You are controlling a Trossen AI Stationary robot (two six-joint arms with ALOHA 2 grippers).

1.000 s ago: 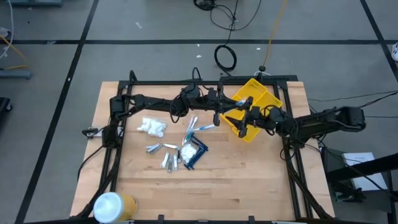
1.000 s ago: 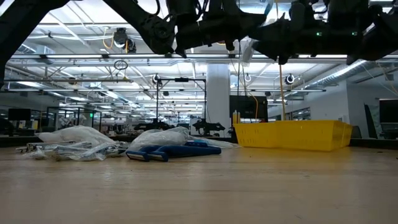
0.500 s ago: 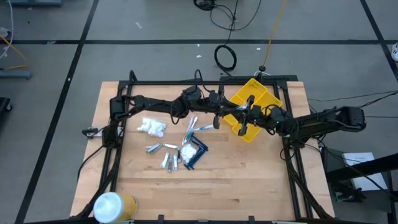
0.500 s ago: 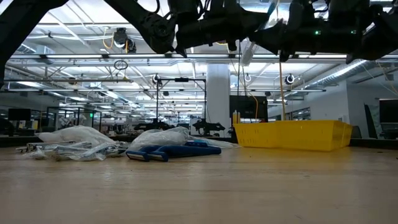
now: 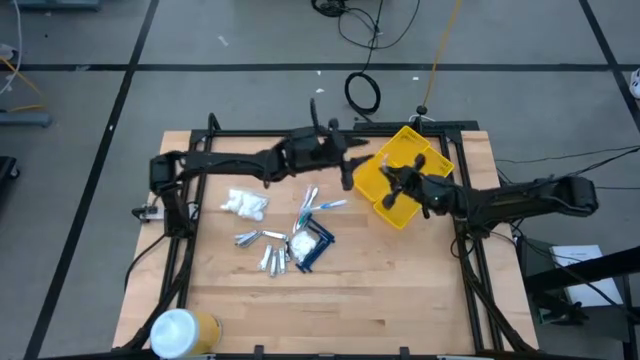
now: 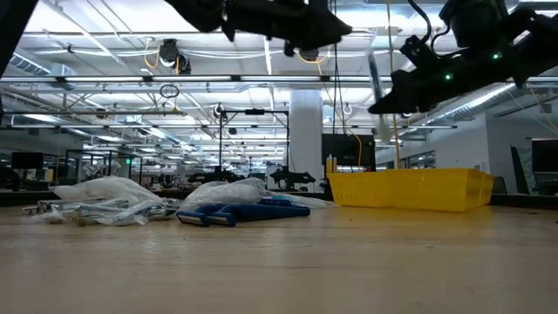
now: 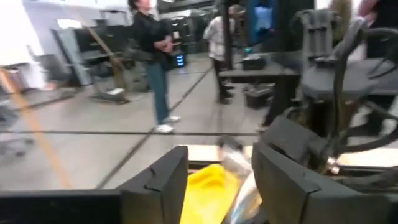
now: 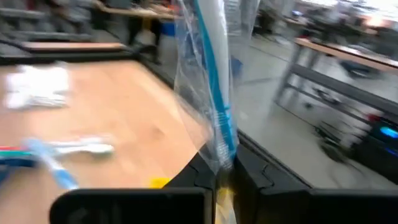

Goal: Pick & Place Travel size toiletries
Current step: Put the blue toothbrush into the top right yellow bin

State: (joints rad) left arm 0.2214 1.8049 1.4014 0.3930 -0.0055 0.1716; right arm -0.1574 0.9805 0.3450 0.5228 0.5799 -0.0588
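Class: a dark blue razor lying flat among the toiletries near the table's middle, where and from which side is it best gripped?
Probably from straight above, pinching across a blue razor at its narrow width near the end that sticks out of the pile. It lies flat on the table, so a side approach finds little edge, and a clear packet covers part of it.

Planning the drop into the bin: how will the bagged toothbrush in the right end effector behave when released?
The bagged toothbrush stands upright from the shut right end effector, so its handle is probably stiff. The clear wrap looks thin and crinkly, likely slippery. It seems light and should fall flat into the yellow bin.
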